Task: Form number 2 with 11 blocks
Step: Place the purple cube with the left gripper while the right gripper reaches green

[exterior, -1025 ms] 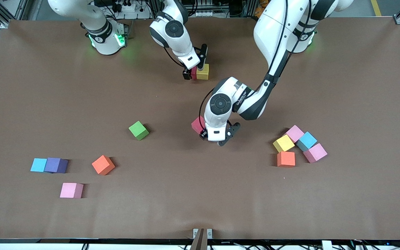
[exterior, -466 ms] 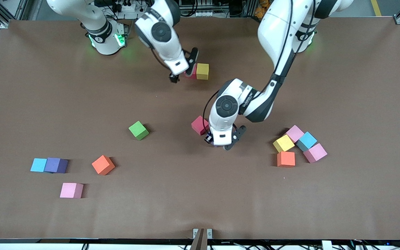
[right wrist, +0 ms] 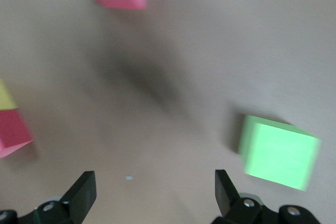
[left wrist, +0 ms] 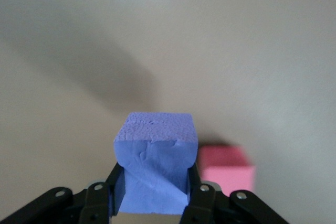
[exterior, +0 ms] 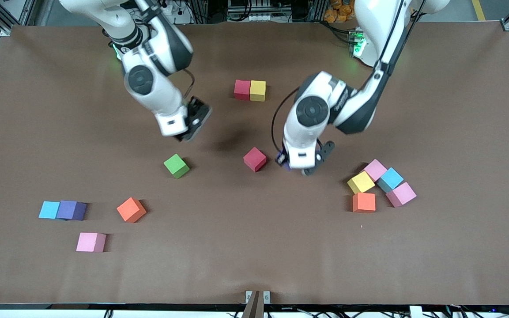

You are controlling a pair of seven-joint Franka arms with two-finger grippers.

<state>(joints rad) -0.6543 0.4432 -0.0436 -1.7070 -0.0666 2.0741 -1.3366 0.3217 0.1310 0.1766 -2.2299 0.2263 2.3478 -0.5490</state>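
Note:
My left gripper (left wrist: 155,183) is shut on a purple-blue block (left wrist: 155,150), its fingers pressing two of the block's sides. In the front view the left gripper (exterior: 299,166) hangs over the table beside a lone red block (exterior: 254,159). My right gripper (exterior: 191,127) is open and empty, in the air over bare table above the green block (exterior: 176,166). In its wrist view the right gripper (right wrist: 155,188) has the green block (right wrist: 279,153) off to one side. A red block (exterior: 242,89) and a yellow block (exterior: 258,90) stand side by side, touching, closer to the robots' bases.
Toward the left arm's end lies a cluster: two pink blocks (exterior: 375,169) (exterior: 401,194), yellow (exterior: 360,182), light blue (exterior: 390,179), orange (exterior: 363,202). Toward the right arm's end: an orange block (exterior: 131,209), light blue (exterior: 49,210) touching purple (exterior: 72,210), and pink (exterior: 91,242).
The right gripper let go of the red block beside the yellow one and swung away toward the green block. The left gripper shut on the purple-blue block and moved off from the lone red block.

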